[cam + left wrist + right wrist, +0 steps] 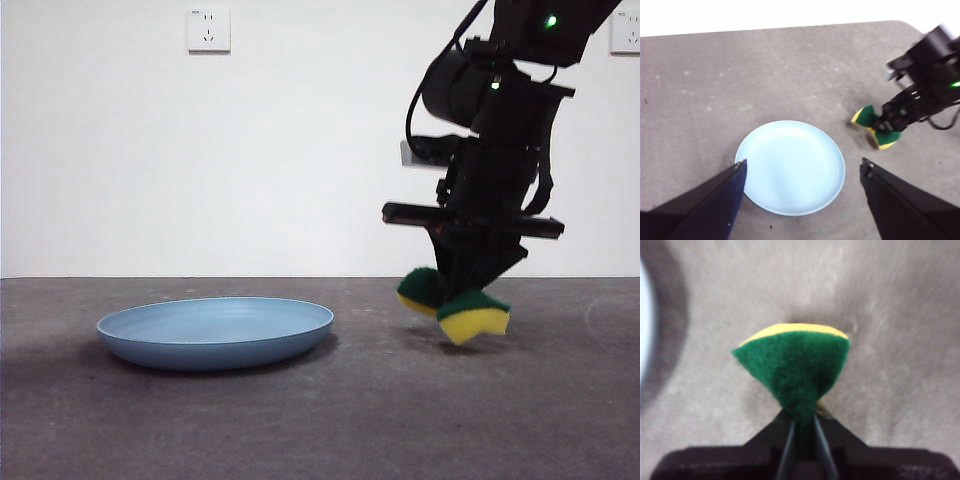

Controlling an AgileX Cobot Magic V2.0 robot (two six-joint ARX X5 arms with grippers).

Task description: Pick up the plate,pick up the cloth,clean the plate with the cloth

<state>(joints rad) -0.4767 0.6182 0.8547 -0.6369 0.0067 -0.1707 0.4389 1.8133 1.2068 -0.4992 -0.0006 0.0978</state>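
Observation:
The light-blue plate (215, 331) lies flat on the grey table, left of centre; the left wrist view shows the plate (790, 166) from above. My left gripper (802, 172) is held high on the near side of it, jaws wide apart and holding nothing. The cloth (453, 303), a yellow sponge with a green scouring side, hangs just above the table to the right of the plate. My right gripper (470, 275) is shut on its middle, pinching it so both ends flare out. In the right wrist view the cloth (792, 365) fans out green beyond the gripper (802, 427).
A white wall with two power sockets (208, 29) stands behind the table. The table's rounded far corner (900, 22) shows in the left wrist view. The right arm (500, 110) comes down dark from the upper right.

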